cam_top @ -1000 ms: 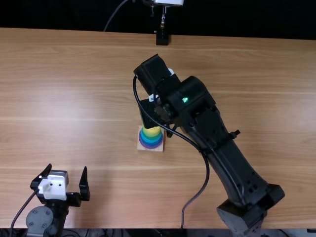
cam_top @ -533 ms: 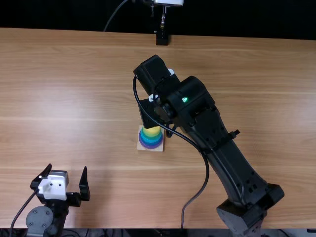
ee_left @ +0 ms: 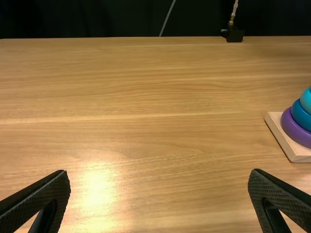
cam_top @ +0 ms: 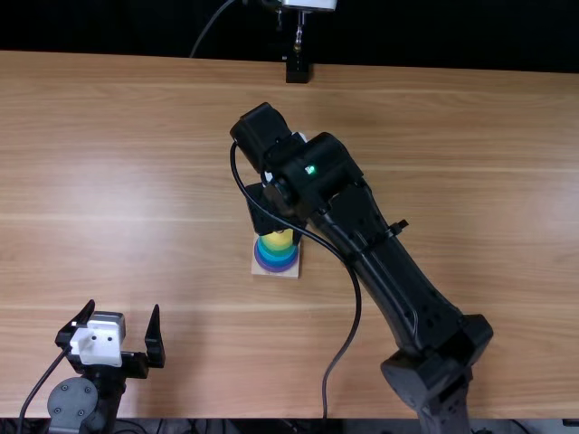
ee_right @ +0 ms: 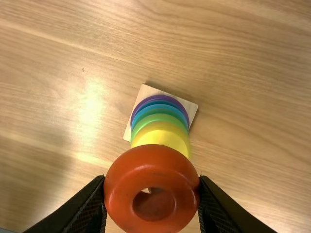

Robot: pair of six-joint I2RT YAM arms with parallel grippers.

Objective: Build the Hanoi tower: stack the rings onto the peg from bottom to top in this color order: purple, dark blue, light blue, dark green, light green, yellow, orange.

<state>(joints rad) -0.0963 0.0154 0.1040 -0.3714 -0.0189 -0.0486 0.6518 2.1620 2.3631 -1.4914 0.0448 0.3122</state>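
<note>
Right gripper (cam_top: 269, 217): fingers (ee_right: 94, 204) clamped on the orange ring (ee_right: 149, 162), one on each side of its rim. Ring was off the base, up in front of the stack in the right wrist view, hole facing the camera. It overlapped the yellow ring (ee_right: 163, 136) there; couldn't tell if the two touched.

Below the orange ring, the rest of the stack was on the base. Yellow was topmost, then green ring (ee_right: 160, 117), light blue ring (ee_right: 160, 108), dark blue ring (ee_right: 159, 102), and purple ring (ee_right: 159, 97) at the bottom. Couldn't tell how many green ones were in there, the shades ran together. Square wooden base (ee_right: 146, 91) lay flat on the table (cam_top: 452, 136), around the middle, partly under the right gripper in the top view.

Right arm (cam_top: 398, 271) reached in from its own side, leaning across to the stack, with a black cable (cam_top: 355, 307) looping down beside it.

Left gripper (cam_top: 124, 306) was empty, fingers wide apart, at the near left of the table, well apart from the stack. Its wrist view had bare wood between the fingertips and the base off toward the table's middle.

Past all that, a small black block (cam_top: 297, 70) was at the table's far edge.
</note>
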